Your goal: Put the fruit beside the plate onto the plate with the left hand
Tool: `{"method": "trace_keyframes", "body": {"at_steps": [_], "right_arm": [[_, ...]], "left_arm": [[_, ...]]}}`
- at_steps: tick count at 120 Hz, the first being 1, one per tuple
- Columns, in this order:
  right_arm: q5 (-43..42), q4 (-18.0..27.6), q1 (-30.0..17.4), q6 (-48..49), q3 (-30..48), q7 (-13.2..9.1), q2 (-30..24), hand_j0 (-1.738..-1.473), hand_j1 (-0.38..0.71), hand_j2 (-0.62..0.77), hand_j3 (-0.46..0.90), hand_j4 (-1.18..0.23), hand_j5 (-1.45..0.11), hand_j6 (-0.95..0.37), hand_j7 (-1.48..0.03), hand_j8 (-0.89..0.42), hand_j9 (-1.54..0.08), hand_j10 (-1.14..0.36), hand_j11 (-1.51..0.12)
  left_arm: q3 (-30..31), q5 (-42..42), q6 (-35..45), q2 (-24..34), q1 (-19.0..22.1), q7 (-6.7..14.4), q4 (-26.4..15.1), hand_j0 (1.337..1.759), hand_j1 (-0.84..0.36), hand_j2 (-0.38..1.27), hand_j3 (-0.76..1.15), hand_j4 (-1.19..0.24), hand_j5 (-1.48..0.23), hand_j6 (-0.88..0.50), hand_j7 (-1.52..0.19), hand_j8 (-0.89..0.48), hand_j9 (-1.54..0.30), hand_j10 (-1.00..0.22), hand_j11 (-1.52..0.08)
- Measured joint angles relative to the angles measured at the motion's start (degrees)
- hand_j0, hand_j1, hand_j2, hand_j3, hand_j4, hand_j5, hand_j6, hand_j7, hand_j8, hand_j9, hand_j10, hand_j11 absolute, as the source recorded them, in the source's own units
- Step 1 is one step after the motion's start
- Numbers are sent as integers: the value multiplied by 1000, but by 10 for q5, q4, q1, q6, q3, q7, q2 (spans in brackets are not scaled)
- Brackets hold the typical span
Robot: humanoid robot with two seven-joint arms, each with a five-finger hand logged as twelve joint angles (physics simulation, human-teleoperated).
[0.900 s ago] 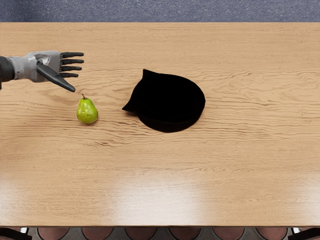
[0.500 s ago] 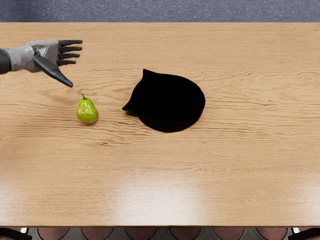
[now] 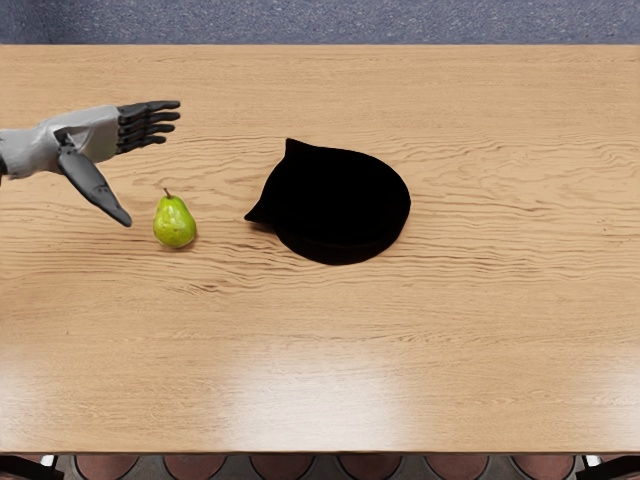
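The left hand point(image 3: 92, 140) hovers spread wide, fingers point(image 3: 150, 115) straight and thumb angled down, holding nothing. The thumb tip ends just left of the pear point(image 3: 173, 222), apart from it. The pear stands on the table point(image 3: 400, 340), left of the black plate point(image 3: 340, 205), with a strip of wood between them. Broad tabletop runs to the near edge.

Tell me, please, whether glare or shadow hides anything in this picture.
Head view: a pale glare patch lies on the table near its front edge; the plate is flat black, its surface detail lost; the pear and left robot hand show sharp.
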Motion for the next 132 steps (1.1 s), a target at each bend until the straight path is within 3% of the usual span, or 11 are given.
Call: {"method": "trace_keyframes", "body": {"at_steps": [20,39,65,89,132], "right_arm": [[0,0,0,0,0,0,0,-1658,-314,-6,0,-30,-38,-30,-38,-30,-38,-29,-38],[0,0,0,0,0,0,0,-1658,-314,-6,0,-30,-38,-30,-38,-30,-38,-30,-38],[0,0,0,0,0,0,0,-1658,-314,-6,0,-30,-38,-30,-38,-30,-38,-30,-38],[0,0,0,0,0,0,0,-1658,-314,-6,0,-30,-38,-30,-38,-30,-38,-30,-38],[0,0,0,0,0,0,0,-1658,-314,-6,0,-30,-38,-30,-38,-30,-38,-29,-38]], "left_arm": [[12,16,0,-5,13,-33,-13,1658,349,3,0,-3,0,-3,0,-3,0,-2,0],[7,14,0,-34,29,-47,17,1658,349,3,0,-3,0,-3,0,-3,0,-2,0],[-19,-32,0,-79,74,-52,78,1658,349,3,0,-3,0,-3,0,-3,0,-2,0],[-55,-48,0,-95,87,-52,147,1658,349,3,0,-2,0,-3,0,-2,0,-2,0],[-65,-67,0,-107,125,-52,166,1658,349,4,0,-2,0,-2,0,-2,0,-1,0]]}}
